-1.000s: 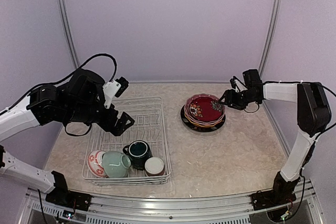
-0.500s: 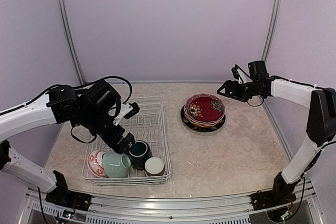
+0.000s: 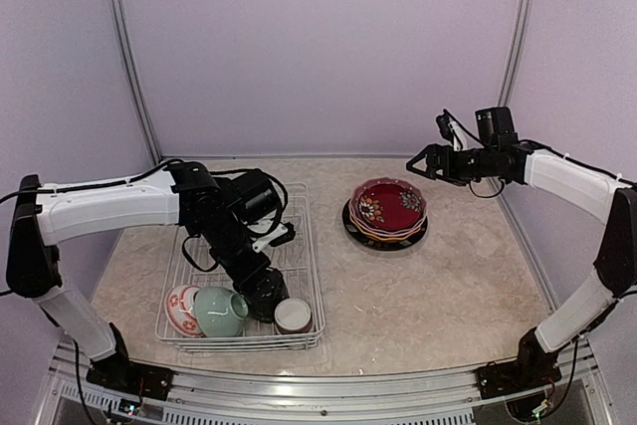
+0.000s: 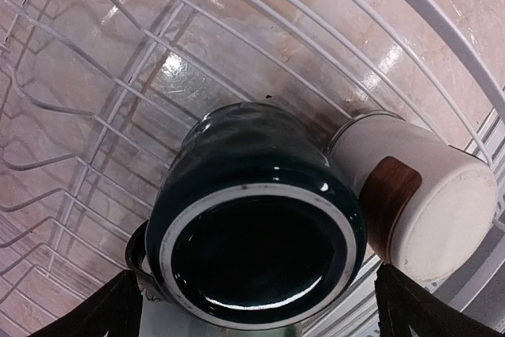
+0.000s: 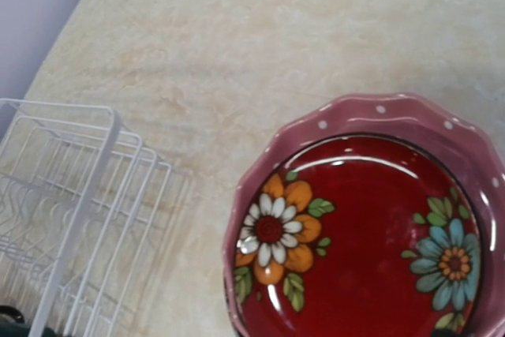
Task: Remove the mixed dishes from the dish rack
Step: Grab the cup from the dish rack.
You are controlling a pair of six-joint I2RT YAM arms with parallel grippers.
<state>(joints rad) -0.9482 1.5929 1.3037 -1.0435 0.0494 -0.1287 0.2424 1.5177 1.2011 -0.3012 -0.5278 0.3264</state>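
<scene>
As the dish rack [image 3: 299, 208] is being unloaded, the left gripper [image 3: 261, 291] is being shown from above, low in the rack's near end. It is flanked by the pale-green cup [image 3: 221, 312] and the brown-white cup [image 3: 292, 316]. The right gripper [image 3: 419, 162], seemingly spread and empty, is being held above the table beyond the stacked plates [image 3: 386, 234]. In the left wrist view, the teal cup [image 4: 256, 219] is being framed, base toward the lens, between widely parted fingers [image 4: 106, 313]. Its glaze is being rendered glossy and rounded, so closure is probably best made squarely across the body, clear of the handle and the matte neighbour apparently touching it. In the right wrist view, the dark red floral bowl [image 5: 371, 234] is being seen with its scalloped pink dotted rim [image 5: 355, 108]; no fingers are being shown there.
</scene>
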